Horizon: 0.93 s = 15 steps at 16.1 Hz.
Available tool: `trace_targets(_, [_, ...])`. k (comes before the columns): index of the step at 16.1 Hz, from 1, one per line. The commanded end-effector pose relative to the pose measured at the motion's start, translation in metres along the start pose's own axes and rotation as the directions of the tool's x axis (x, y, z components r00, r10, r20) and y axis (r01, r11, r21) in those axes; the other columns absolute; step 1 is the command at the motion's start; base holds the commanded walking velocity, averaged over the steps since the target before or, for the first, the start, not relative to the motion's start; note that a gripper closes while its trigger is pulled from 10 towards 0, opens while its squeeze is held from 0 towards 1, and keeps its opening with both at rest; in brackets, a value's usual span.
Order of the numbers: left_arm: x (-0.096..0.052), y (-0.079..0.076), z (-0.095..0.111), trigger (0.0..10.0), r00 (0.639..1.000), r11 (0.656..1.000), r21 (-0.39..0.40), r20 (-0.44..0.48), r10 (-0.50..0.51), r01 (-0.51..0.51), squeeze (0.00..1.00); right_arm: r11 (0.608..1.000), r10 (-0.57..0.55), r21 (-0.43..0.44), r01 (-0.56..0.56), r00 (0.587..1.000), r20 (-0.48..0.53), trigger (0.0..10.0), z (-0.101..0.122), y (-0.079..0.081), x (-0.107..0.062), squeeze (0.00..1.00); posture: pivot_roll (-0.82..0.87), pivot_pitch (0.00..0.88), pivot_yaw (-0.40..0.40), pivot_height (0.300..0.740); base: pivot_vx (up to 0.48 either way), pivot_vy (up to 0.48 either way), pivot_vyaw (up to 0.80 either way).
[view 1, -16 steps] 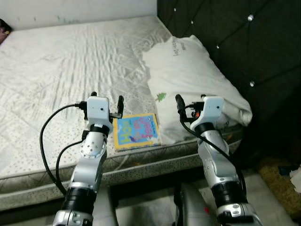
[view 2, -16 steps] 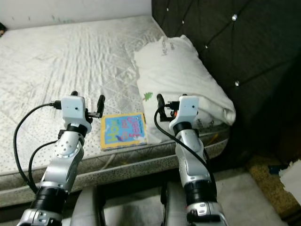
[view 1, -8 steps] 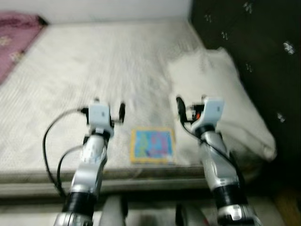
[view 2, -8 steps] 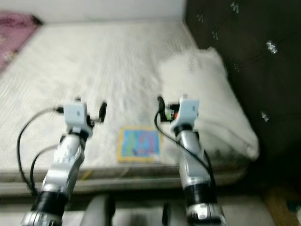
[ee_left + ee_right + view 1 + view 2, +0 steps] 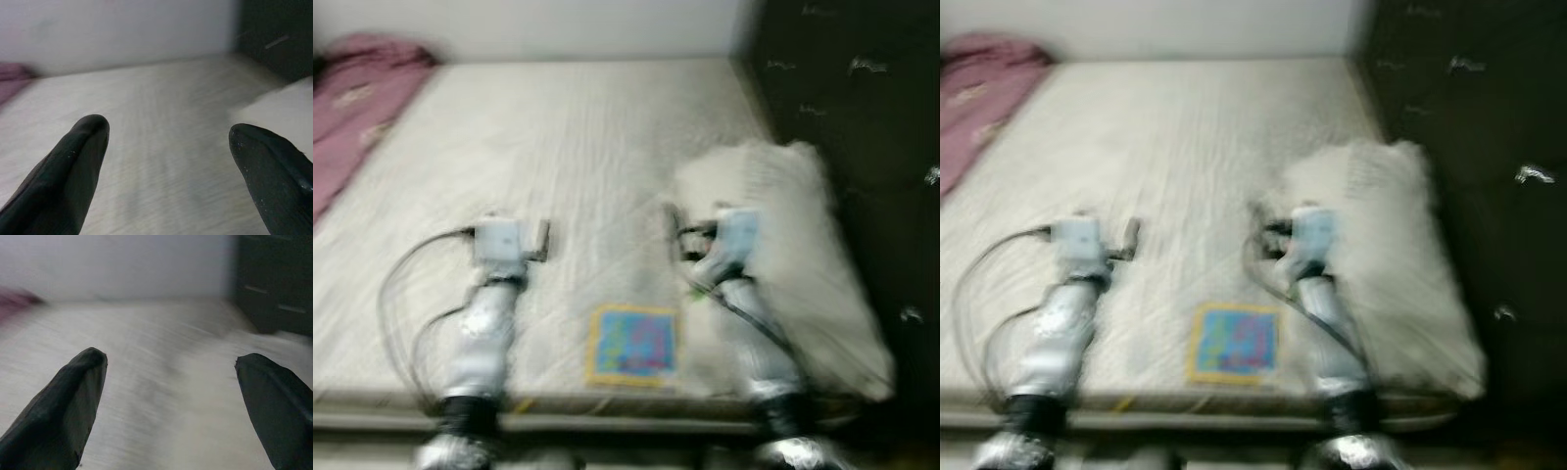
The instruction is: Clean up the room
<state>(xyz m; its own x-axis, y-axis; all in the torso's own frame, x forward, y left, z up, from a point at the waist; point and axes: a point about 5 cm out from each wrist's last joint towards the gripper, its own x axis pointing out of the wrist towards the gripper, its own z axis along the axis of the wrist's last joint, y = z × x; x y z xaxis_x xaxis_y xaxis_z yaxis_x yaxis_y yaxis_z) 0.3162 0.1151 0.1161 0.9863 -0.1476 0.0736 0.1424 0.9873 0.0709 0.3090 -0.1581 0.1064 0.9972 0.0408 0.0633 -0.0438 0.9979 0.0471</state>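
My view has swung left over the last second, so the whole scene has slid rightward in frame; that is the camera turning, not anything on the bed [image 5: 607,147] moving. On the far left more of a pink blanket [image 5: 362,93] has come into sight at the bed's edge, where a second ago I saw only a corner of it. My left hand [image 5: 540,240] hovers over the mattress with its fingers spread and nothing between them, raised higher than before. Next comes the book [image 5: 632,345], colourful, lying flat near the bed's front edge, between my two arms and touching neither; it has not shifted on the mattress. My right hand [image 5: 674,227] is raised by the pillow's near side, fingers spread apart too and empty. The white pillow [image 5: 803,255] lies against the dark headboard [image 5: 862,98] on the right. Everything is blurred by the turn. I judge nothing has been picked up yet, and the book looks like the nearest thing to tidy, with the blanket a second candidate now.
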Motion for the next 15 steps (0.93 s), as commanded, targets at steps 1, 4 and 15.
trace_targets(1, [-0.008,0.026,-0.009,10.0,0.998,0.997,0.054,-0.029,0.06,-0.058,0.0,0.997,0.068,0.033,-0.07,0.997,0.035,10.0,0.01,0.027,0.007,0.0,0.01,0.0,0.04,0.74,0.0,0.0,0.0])
trace_targets(4, [-0.007,0.026,-0.012,10.0,0.997,0.995,0.073,-0.04,0.069,-0.066,0.0,0.998,0.064,0.022,-0.065,0.998,0.027,10.0,0.008,0.026,0.007,0.0,0.01,0.0,0.037,0.74,0.0,0.0,0.0])
trace_targets(15, [-0.028,0.047,-0.015,10.0,0.994,0.992,0.067,-0.021,0.111,-0.109,0.0,1.0,-0.027,0.002,0.027,0.999,0.03,10.0,0.008,0.012,-0.005,0.0,0.03,0.0,0.032,0.74,0.0,0.0,0.0])
